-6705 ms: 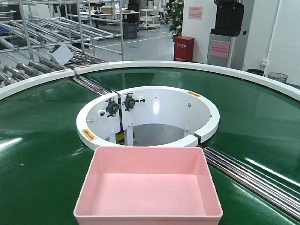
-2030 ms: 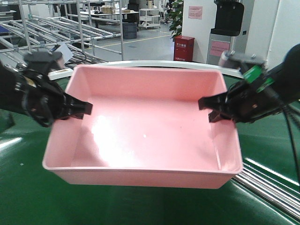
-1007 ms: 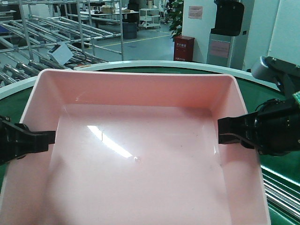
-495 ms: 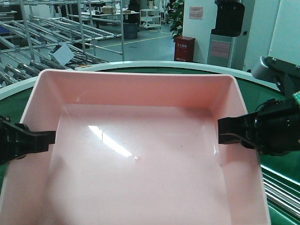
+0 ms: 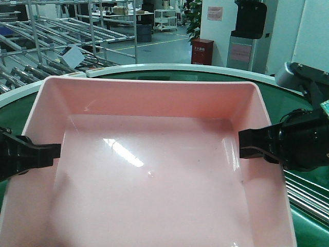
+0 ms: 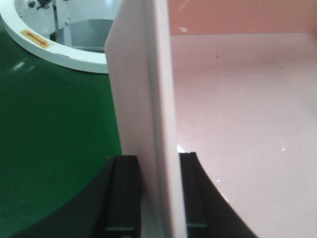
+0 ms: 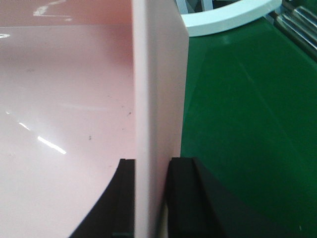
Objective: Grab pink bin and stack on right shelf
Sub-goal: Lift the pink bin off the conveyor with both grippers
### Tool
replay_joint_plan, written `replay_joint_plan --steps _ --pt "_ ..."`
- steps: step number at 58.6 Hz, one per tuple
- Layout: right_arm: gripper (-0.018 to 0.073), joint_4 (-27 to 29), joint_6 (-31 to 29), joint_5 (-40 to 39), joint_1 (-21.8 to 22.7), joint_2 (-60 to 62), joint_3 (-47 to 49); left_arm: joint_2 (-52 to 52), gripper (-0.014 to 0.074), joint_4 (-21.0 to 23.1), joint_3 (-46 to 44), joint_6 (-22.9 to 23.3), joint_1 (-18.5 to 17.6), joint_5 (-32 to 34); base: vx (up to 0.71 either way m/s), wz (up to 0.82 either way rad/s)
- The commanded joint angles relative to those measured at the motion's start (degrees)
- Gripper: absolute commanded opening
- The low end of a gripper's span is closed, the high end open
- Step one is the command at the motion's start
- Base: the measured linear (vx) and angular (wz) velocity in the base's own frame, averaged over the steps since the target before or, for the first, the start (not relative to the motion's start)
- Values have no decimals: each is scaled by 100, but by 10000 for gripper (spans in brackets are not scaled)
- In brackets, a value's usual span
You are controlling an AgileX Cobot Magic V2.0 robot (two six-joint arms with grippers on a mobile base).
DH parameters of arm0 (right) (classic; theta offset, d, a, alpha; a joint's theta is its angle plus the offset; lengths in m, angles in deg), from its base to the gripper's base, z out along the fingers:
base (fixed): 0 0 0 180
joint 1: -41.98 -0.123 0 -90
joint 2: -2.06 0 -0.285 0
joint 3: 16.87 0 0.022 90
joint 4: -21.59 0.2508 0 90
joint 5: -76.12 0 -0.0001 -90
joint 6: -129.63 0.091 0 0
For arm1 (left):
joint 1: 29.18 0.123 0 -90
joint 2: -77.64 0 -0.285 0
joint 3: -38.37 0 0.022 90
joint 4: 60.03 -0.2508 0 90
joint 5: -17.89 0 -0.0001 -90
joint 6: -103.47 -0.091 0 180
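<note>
**Pink bin gripped by both side walls over the green belt**

The pink bin [image 5: 154, 170] fills most of the front view, its open side up and nothing inside; it hangs between the two arms above the green conveyor belt [image 6: 54, 148]. The left pincer [image 6: 156, 198] is closed down onto the bin's left wall, one black finger [image 6: 124, 193] against the outside and the other against the inside. The right pincer [image 7: 152, 198] clamps the right wall likewise, with one finger [image 7: 181, 198] on the outer face and its mate inside. The belt's white inner ring [image 6: 59, 54] shows beyond the bin's left corner. Metal roller racks [image 5: 51, 31] and a red cabinet [image 5: 201, 53] stand in the background.
</note>
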State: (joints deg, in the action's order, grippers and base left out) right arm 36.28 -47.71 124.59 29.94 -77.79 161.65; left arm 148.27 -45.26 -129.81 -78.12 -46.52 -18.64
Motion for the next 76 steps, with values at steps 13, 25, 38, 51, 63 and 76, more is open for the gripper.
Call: replay_joint_plan --steps 13,25,38,51,63,76 --pt "-8 -825 -50 -520 226 193 174 -161 -1 -586 -172 -80 136 480 -26 -8" --pt "-8 -825 -50 -520 226 193 174 -161 -1 -586 -172 -80 136 480 -28 -6" --pt "-8 -825 -50 -520 226 193 174 -161 -1 -586 -172 -80 136 480 -28 -13" --pt "-8 -825 -50 -520 226 193 174 -167 -1 -586 -172 -80 136 480 -26 -37" --pt "-8 -825 -50 -520 226 193 174 -167 -1 -586 -172 -80 136 480 -20 -63" --pt "-8 -825 -50 -515 226 193 174 -167 -1 -586 -172 -80 136 475 -15 -80"
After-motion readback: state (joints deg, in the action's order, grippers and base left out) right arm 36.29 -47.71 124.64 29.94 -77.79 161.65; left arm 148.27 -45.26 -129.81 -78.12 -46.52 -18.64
